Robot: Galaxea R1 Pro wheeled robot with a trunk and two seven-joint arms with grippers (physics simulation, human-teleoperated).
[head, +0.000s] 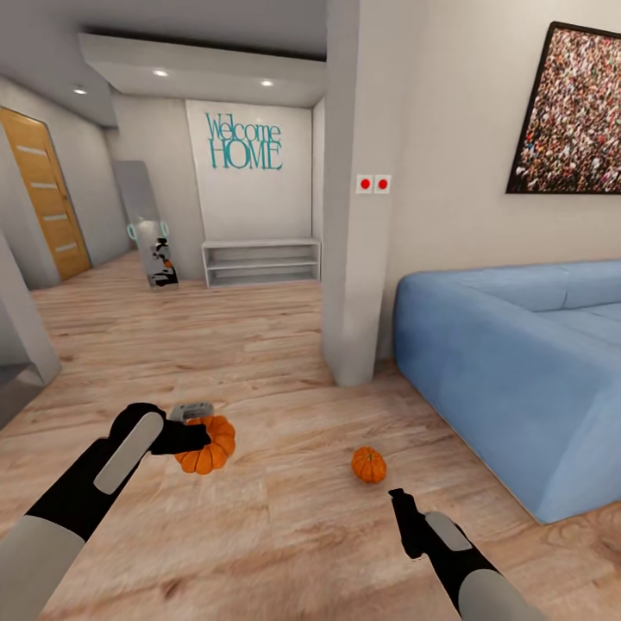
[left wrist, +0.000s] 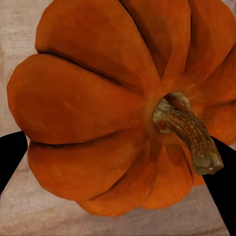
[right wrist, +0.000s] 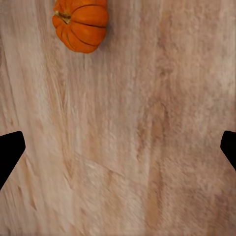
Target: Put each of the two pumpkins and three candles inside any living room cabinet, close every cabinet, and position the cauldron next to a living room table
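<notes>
Your right gripper hangs lowest in the head view, over bare wood floor, and its wrist camera shows the two dark fingertips spread wide apart with nothing but planks between them. Just ahead of it, and apart from it, the small pumpkin sits alone on the floor; the right wrist view catches it beyond the fingers, untouched. Your left gripper sits against the held pumpkin, and in the left wrist view that ribbed orange body with its brown stem spans the gap between the dark fingers, so the jaws look clamped on it. A pale grey object peeks out right behind your left hand; you cannot tell what it is. To your right the blue sofa closes off that side, its near corner close to the small pumpkin. Ahead, a grey pillar stands between sofa and hallway. To its left the floor runs open to a low white shelf under teal "Welcome HOME" lettering, with a wooden door far left.
</notes>
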